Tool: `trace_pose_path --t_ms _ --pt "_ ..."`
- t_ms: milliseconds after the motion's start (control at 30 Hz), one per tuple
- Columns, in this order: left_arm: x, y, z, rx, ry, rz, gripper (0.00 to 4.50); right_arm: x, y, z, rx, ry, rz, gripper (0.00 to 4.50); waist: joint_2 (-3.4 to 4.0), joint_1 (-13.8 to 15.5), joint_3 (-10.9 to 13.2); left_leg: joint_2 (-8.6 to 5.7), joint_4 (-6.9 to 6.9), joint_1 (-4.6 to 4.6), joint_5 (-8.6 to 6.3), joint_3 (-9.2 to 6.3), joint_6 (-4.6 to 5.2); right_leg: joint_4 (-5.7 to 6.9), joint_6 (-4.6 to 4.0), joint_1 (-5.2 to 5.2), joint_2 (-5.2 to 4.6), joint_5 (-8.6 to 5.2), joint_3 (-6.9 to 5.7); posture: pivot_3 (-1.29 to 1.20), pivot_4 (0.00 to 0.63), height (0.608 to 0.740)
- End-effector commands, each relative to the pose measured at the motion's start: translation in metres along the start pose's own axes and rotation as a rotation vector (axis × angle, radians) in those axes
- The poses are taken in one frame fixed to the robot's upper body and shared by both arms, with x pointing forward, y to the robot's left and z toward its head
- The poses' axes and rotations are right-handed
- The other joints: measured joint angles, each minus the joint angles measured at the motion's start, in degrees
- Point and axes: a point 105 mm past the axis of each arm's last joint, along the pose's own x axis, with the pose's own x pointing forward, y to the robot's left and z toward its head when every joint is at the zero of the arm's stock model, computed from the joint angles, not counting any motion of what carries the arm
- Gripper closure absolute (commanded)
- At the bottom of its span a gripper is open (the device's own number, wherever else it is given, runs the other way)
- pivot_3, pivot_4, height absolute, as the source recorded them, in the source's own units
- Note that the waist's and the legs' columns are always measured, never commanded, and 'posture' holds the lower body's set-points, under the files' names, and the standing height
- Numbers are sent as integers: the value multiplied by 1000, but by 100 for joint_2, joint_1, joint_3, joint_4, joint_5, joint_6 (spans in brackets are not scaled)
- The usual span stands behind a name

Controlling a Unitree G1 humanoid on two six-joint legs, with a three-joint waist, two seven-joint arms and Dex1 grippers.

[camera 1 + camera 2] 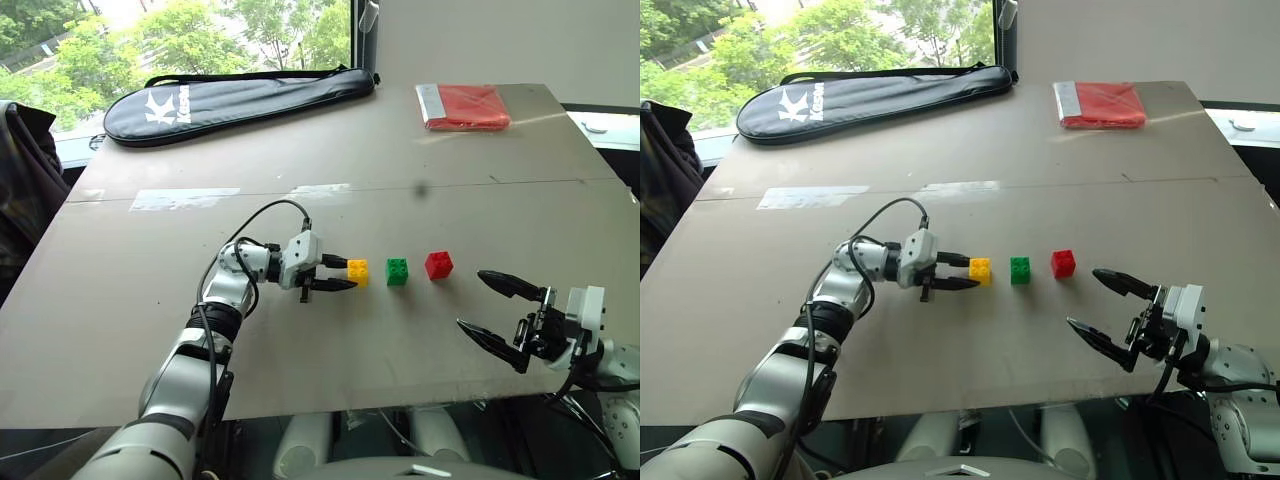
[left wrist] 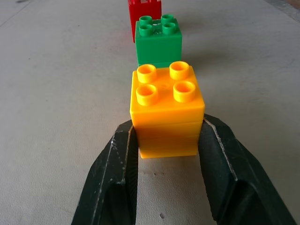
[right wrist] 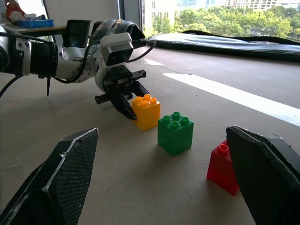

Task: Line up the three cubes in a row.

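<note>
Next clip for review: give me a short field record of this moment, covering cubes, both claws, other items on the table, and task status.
cubes: yellow studded plastic brick, green studded plastic brick, red studded plastic brick, standing apart in a row on the grey table
left claw: shut on the yellow brick, fingers at its two sides
right claw: open, holding nothing, near the red brick
other items: black racket bag; flat red packet at the far edge
status: row looks formed, yellow brick not yet released

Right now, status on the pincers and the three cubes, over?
Left pincer shut on yellow cube. Right pincer open, empty, near red cube. Yellow, green cube, red in a row, gaps between. Nothing in the way.
</note>
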Motion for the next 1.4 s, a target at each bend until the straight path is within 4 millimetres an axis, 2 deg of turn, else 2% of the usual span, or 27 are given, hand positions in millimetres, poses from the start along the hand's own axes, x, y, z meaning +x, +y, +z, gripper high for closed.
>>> trace_pose_path --t_ms 33,167,233,500,700,800,1400 --pt "5 -5 -9 -43 33 -31 3296 0 0 11 -45 -23 0 0 0 -2 0 0 0 0 0 0 0 0 0 0 0 0 0 0 150 712" --pt "3 -6 -11 -40 45 -25 1043 2 0 11 -43 -24 6 0 1 -10 -1 0 1 1 0 -1 0 1 1 0 1 0 1 0 150 712" --pt "0 -6 -12 -32 55 -22 588 2 -1 10 -41 -24 12 0 1 -11 0 1 1 1 0 -2 0 2 1 0 1 0 1 0 150 712" --pt "-10 -1 -11 -29 26 103 588 3 -1 8 -33 -21 24 0 3 -31 -2 8 1 9 0 -7 0 4 2 0 4 0 6 0 150 712" --pt "6 -13 -12 -68 -12 139 588 7 -2 7 -32 -28 32 0 7 -24 -4 11 0 9 0 -8 0 5 2 0 3 0 7 0 150 712" --pt "12 -11 -10 -78 -20 168 588 7 -2 7 -33 -29 36 0 8 8 -5 7 0 7 0 -11 0 5 1 0 1 0 5 0 150 712" --pt "20 -12 -2 -88 -38 164 588 5 -4 7 -46 -22 28 0 9 -4 -5 2 0 6 0 -13 0 4 1 1 -2 -1 4 0 150 712"
